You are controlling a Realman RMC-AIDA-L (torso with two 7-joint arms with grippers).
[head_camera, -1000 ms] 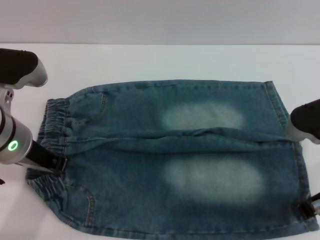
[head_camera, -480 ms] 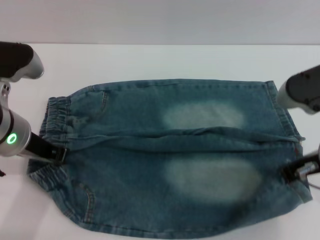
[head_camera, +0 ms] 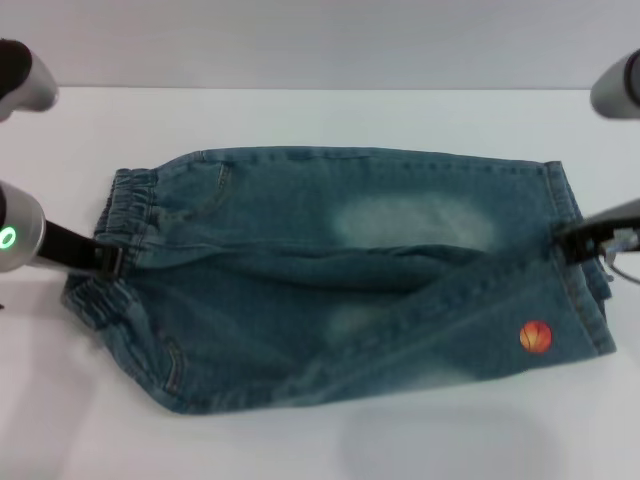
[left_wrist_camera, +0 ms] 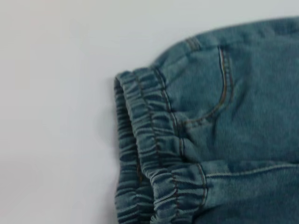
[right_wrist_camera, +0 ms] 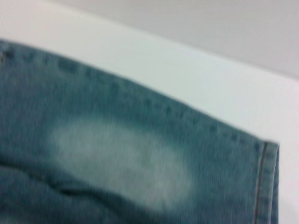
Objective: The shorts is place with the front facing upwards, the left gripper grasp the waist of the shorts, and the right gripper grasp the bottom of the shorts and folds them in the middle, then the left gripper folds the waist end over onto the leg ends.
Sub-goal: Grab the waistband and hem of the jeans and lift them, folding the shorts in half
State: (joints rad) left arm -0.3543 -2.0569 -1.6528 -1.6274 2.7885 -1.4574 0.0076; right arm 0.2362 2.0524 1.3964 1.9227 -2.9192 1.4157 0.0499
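White table fills nearly all that I see, smooth and bare-looking around the cloth, and it meets a pale grey wall along its far edge. On it lie the denim shorts, stretched left to right across the middle, the elastic waist at the left and the leg hems at the right. The near leg is lifted and drawn over toward the far one, so its underside shows as a slanting flap with a small orange round patch near the right end. Two faded pale areas mark the thighs.

My left gripper sits at the left end, clamped on the waist band about midway along it, with the arm reaching in from the left edge. In the left wrist view the gathered elastic and a curved pocket seam lie flat against the table; my own fingers do not show there.

My right gripper is at the right end, pinched on the hem of the near leg and holding it up above the far leg. The right wrist view shows the far leg's stitched edge and the table beyond.

Open table runs along the far side of the shorts, and a wider strip lies near me.
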